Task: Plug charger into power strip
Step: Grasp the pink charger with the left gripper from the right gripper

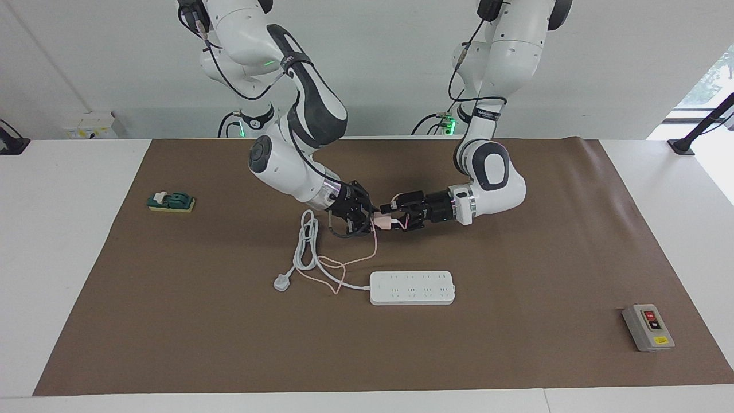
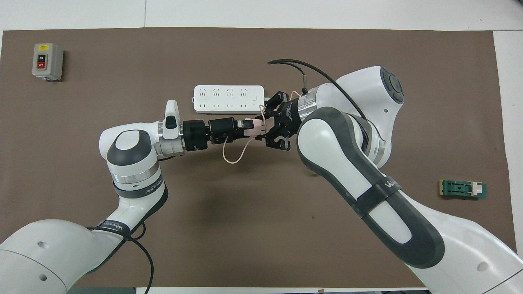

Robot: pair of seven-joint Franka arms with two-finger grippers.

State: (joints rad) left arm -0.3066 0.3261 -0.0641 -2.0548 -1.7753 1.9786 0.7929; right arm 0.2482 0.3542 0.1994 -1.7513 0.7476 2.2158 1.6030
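Charger [image 1: 383, 221] in mid-air, gripped by right gripper, left gripper [image 1: 401, 219] still open | power strip [image 1: 412, 287] below, lengthwise across table.

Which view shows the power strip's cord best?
The facing view: the cord shows whole, looping from the power strip to its plug. In the overhead view the right arm covers it; only the power strip shows.

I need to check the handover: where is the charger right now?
The charger is in the air between the left tool and the right tool, over the mat and nearer the robots than the power strip.
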